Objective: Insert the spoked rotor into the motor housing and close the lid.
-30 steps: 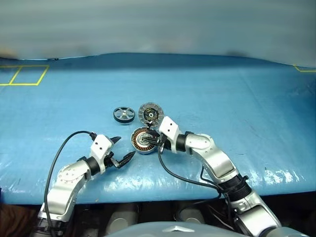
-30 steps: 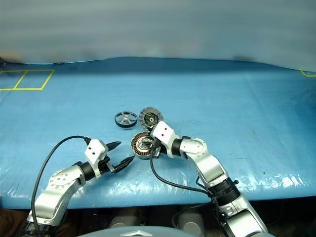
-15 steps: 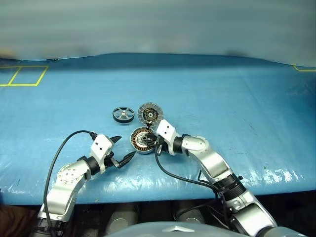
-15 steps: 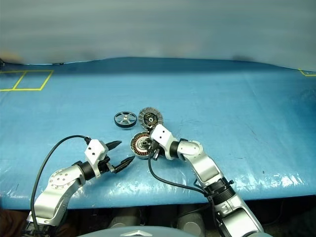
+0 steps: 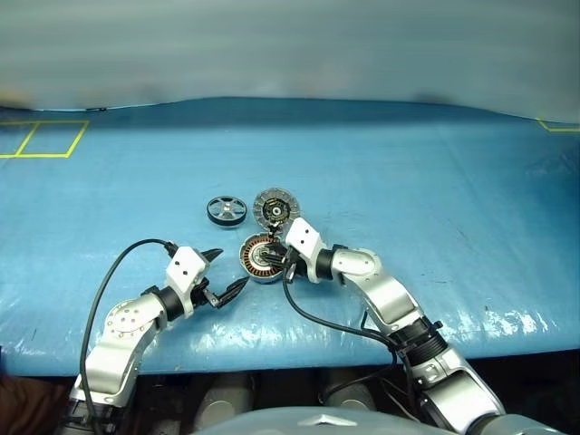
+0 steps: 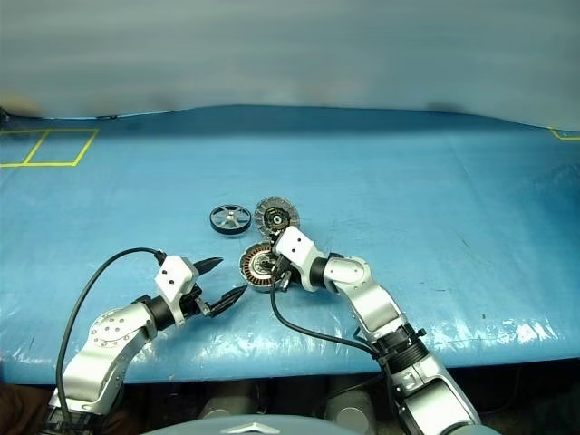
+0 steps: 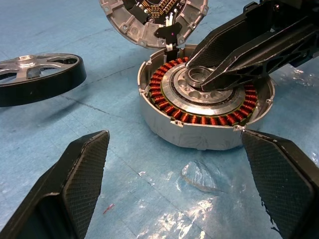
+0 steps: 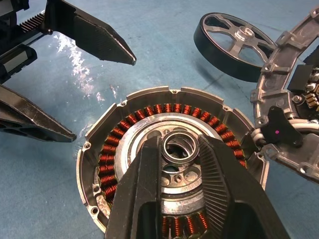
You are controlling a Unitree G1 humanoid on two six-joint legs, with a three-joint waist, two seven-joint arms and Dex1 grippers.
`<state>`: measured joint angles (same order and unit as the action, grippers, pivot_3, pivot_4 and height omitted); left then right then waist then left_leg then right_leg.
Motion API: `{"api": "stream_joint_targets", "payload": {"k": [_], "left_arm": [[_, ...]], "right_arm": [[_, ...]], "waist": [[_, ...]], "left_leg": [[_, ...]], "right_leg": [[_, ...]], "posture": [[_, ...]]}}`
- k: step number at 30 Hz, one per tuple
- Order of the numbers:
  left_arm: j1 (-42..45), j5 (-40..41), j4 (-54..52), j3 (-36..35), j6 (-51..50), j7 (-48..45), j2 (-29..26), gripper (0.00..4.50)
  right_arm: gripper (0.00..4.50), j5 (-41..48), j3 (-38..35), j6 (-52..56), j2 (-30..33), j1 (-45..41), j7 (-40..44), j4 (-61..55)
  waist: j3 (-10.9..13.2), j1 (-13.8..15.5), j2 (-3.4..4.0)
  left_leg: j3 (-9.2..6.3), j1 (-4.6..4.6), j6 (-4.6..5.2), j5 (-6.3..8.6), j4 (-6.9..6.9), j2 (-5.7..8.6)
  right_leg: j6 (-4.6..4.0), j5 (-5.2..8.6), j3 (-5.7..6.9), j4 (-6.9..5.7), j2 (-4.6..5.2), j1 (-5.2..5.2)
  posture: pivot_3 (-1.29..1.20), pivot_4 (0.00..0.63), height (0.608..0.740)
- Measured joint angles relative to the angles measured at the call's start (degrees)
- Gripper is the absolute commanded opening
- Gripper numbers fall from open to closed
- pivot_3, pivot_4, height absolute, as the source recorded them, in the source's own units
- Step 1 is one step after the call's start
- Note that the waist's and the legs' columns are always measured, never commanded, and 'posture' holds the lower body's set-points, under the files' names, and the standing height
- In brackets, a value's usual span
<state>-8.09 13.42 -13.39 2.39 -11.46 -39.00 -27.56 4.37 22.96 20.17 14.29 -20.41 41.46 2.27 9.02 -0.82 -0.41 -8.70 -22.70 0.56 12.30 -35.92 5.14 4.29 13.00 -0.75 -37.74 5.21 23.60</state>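
Robot lab, blue tarp (taped floor squares)

A glossy blue sheet with yellow tape squares meets a grey wall.

Head stereo pair: high, looking forward and down across a blue table, both arms rising from the lower edge. Left wrist view: close and low, facing the motor housing from the left gripper. Right wrist view: closer, steeply down onto it from the right gripper. Shared by all: housing, lid, spoked rotor.
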Motion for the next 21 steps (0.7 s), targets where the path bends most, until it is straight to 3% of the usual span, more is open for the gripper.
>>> {"api": "stream_joint_targets", "payload": {"k": [21], "left_arm": [[0.0,-1.1,0.0,0.0,0.7,0.3,0.1,4.5]], "right_arm": [[0.73,0.0,0.0,-0.1,0.4,0.0,1.2,-0.1]], "waist": [[0.0,0.0,0.0]], "left_leg": [[0.0,0.0,0.0,0.0,0.0,0.0]], "right_leg": [[0.01,0.01,0.0,0.0,0.0,0.0]], "posture": [[0.0,0.15,0.74]]}}
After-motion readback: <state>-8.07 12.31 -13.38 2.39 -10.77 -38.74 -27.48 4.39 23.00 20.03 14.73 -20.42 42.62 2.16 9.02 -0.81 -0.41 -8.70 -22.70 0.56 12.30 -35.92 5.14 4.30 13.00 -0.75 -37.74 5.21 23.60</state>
